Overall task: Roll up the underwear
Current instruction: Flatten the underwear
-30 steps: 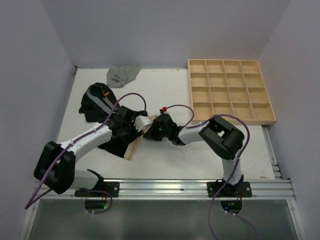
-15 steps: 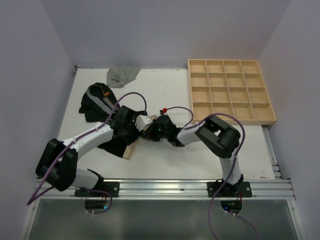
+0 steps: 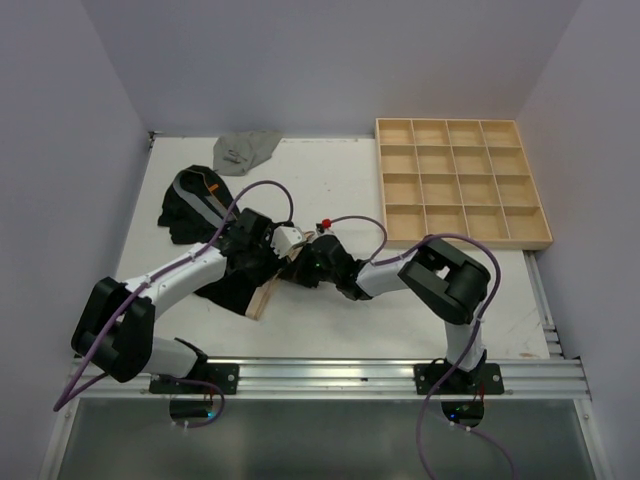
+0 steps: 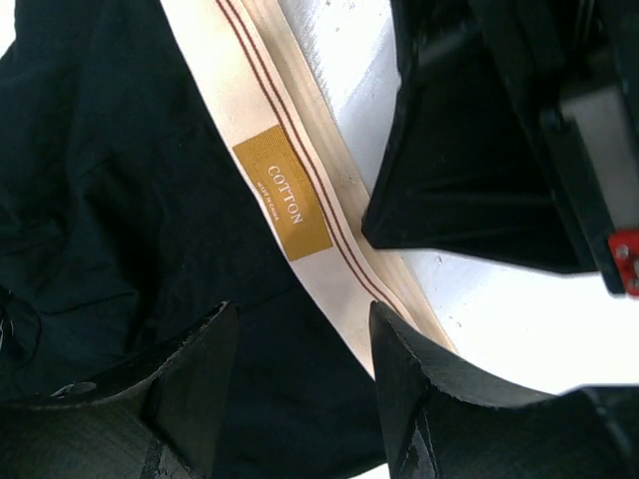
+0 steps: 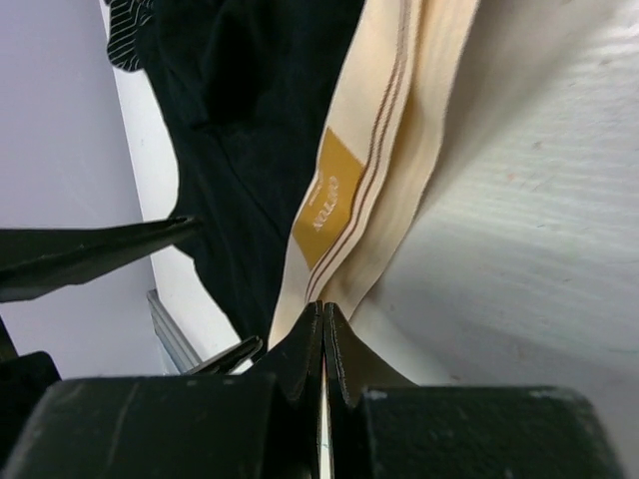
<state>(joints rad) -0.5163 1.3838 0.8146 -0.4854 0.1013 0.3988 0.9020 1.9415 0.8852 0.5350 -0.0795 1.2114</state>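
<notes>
Standing nearest the arm bases, item one: black brief (image 3: 230, 287), crumpled on the white desk (image 3: 400, 320) left of centre, with its tan waistband (image 4: 300, 170) along the right edge and an ochre label (image 4: 283, 192) on it reading COTTON. Item two: right hand (image 5: 321, 321), fingers pressed together, and by the look of the wrist view holding nothing, its tips beside the middle of that waistband, which lies flat on the desk. Item three: left hand (image 4: 300, 321), fingers spread, poised just above the same waistband. The label stretch lies between and slightly ahead of its fingertips, and no cloth is gripped. Step in hand, as judged: securing the band at two points so a roll can begin. To do it well, the spread hand should come down squarely over the full width of the band and take both layers. The right hand should first take hold of the band and keep it taut and level, so the first turn starts straight rather than skewed. The two hands sit very close, so a collision is the risk to watch. Item four, farther back on the left: second black brief (image 3: 185, 215) with a grey waistband, apart from both hands. Item five, at the far edge: grey brief (image 3: 245, 150), and far right a wooden grid tray (image 3: 470, 241).
</notes>
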